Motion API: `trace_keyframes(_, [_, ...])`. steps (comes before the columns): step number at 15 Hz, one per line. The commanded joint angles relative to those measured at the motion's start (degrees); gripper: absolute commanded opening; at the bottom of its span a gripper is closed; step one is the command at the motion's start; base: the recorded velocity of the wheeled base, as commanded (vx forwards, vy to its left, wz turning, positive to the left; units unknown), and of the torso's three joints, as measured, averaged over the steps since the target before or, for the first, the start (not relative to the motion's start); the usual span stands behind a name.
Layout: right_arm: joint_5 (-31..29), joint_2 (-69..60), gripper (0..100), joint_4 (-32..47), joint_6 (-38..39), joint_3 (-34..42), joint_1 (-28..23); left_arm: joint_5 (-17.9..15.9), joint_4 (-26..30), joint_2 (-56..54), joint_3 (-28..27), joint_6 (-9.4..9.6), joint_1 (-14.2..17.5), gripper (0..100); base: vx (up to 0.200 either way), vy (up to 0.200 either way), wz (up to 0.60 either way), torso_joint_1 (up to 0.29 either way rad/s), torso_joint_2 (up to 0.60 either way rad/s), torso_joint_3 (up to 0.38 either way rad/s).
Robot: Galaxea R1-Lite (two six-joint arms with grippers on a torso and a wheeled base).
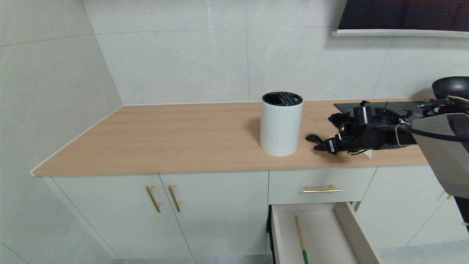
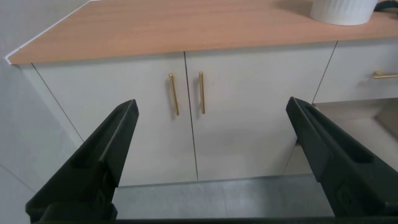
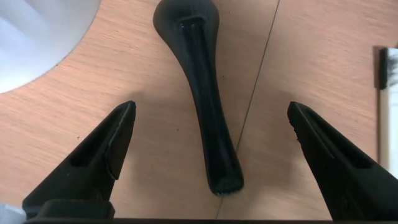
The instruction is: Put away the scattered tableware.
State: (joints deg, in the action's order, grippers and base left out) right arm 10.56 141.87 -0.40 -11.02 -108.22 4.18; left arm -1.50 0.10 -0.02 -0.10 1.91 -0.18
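**Operator:** What sat closest to the right wrist camera?

**Technician:** The fingers (image 3: 93,162) of the right gripper (image 3: 209,107). They were spread wide apart and held nothing. They hung low over the worktop (image 3: 311,50), one on each side of a black spoon (image 3: 202,93) that lay flat on the wood. This straddle suited a grasp across the handle. No contact had been made.

**Operator:** Where was the spoon relative to the holder?

**Technician:** It lay just beside the white utensil holder (image 1: 281,126), on the holder's right, with the bowl end toward it. The holder stood upright on the worktop with its slotted black top facing up. It was probably where the spoon was meant to go.

**Operator:** Was there other tableware?

**Technician:** One chopstick (image 1: 300,238) lay lengthwise in the open drawer (image 1: 351,231) below the worktop. A white item (image 3: 385,93) lay on the wood near the spoon. Too little of it showed to name it.

**Operator:** And the left arm?

**Technician:** The left gripper (image 2: 211,102) was above worktop level, facing the cupboard doors (image 2: 186,93), with its fingers apart and empty. It appeared to be parked there to keep clear of the right arm.

**Operator:** What did the next move call for?

**Technician:** Most likely lowering the right gripper and closing on the narrow middle of the handle. The smooth, tapered handle could slip or pivot if gripped off-centre.
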Motion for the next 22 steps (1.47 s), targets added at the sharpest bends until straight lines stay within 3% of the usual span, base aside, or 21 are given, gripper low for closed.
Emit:
trace_keyframes(1, [0.4, 1.3, 100, 0.1, 0.2, -1.0, -0.1, 0.0, 0.0, 0.0, 0.0, 0.02, 0.0, 100, 0.000, 0.000, 0.00, 0.000, 0.00, 0.000])
trace_keyframes(2, [0.9, 1.9, 0, 0.1, 0.3, -1.6, -0.2, -0.1, 0.0, 0.0, 0.0, 0.02, 0.0, 100, 0.000, 0.000, 0.00, 0.000, 0.00, 0.000])
trace_keyframes(11, [2.4, 3.1, 0, 0.1, 0.8, -2.3, -0.4, -0.1, 0.0, 0.0, 0.0, 0.02, 0.0, 100, 0.000, 0.000, 0.00, 0.000, 0.00, 0.000])
trace_keyframes(14, [1.4, -2.3, 0, 1.0, 5.9, 0.5, -0.4, 0.0, 0.0, 0.0, 0.0, 0.02, 0.0, 100, 0.000, 0.000, 0.00, 0.000, 0.00, 0.000])
trace_keyframes(16, [-2.7, -10.3, 0, 3.0, 10.8, 6.5, -0.4, 0.0, 0.0, 0.0, 0.0, 0.02, 0.0, 100, 0.000, 0.000, 0.00, 0.000, 0.00, 0.000])
trace_keyframes(22, [-9.7, -38.1, 0, 3.2, 18.1, 39.5, -0.1, -0.1, 0.0, 0.0, 0.0, 0.02, 0.0, 100, 0.000, 0.000, 0.00, 0.000, 0.00, 0.000])
